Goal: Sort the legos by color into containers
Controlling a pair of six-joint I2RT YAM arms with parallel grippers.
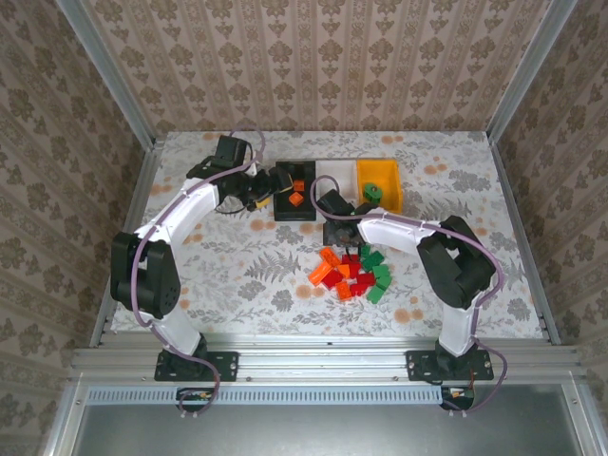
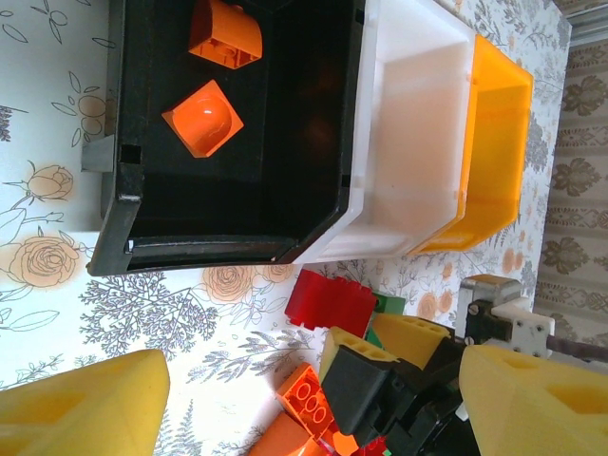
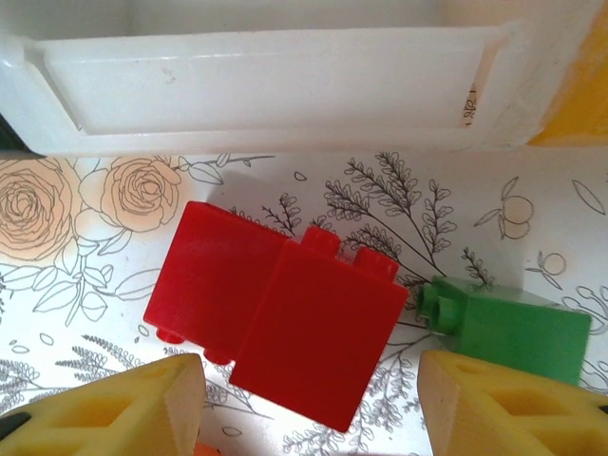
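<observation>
**Red Lego Pickup — Right Hand**

The right hand (image 3: 309, 385) is spread wide and empty above two red legos (image 3: 285, 313) lying on the desk (image 3: 85, 285) just on the near side of the white bin (image 3: 266, 85). The left hand (image 2: 306, 385), also open and empty, hovers by the black bin (image 2: 190, 249) adjoining the white bin. Expect light, rigid, slick plastic — close on the flat side walls, not the studs.

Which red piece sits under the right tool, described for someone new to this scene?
On the flowered table, find the white bin, middle of the far row of three. Just before its near wall lie two red bricks, one overlapping the other, under the open right tool. Their neighbour is a single green brick.
</observation>
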